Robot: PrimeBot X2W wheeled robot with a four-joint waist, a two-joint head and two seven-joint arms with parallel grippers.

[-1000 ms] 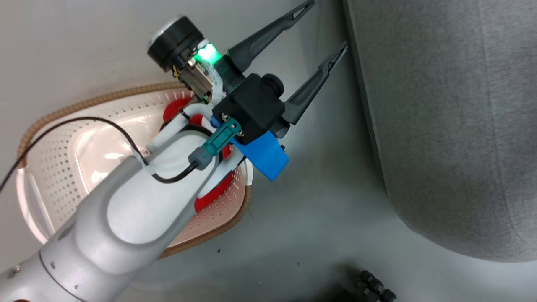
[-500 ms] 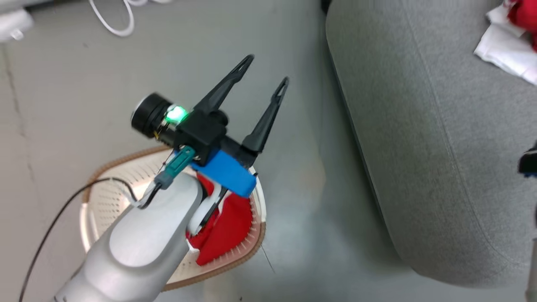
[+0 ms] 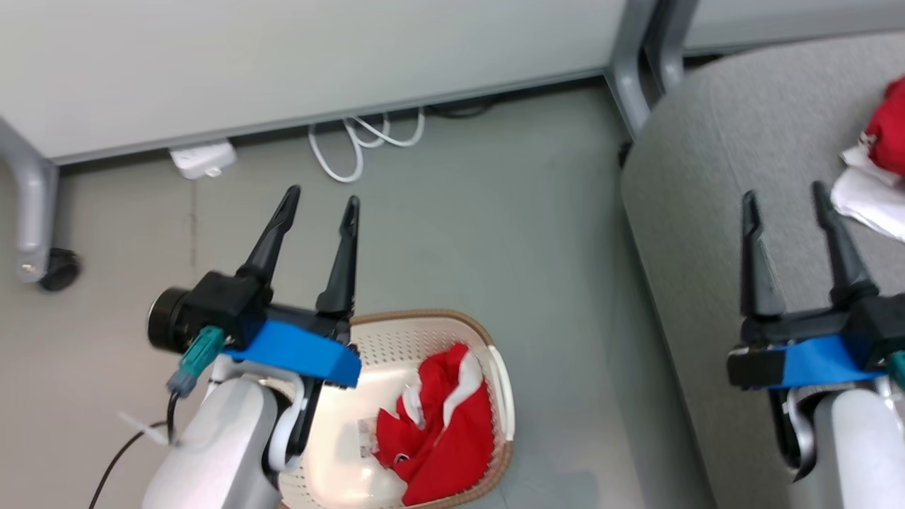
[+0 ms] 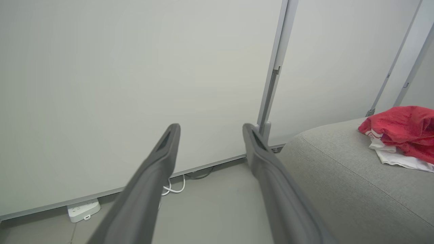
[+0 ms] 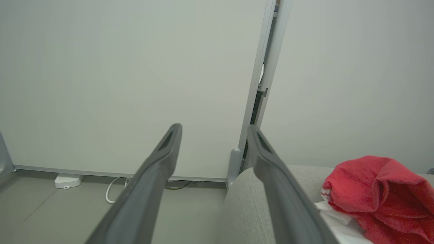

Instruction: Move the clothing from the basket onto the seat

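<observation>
Your head camera looks down from above. Both wrist cameras face the pale wall [image 4: 135,67], sharing the light-grey fabric seat [image 4: 339,183].

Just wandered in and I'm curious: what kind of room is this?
Probably an office or lab corner staged as a home: partition panels on metal legs, a power strip on the grey floor, and a grey seat near a laundry basket.

Bottom centre, a crumpled red garment [image 3: 442,435] lies in the cream basket [image 3: 396,345]; upper right, red-and-white clothing [image 3: 885,138] rests on the grey seat [image 3: 707,212].
</observation>
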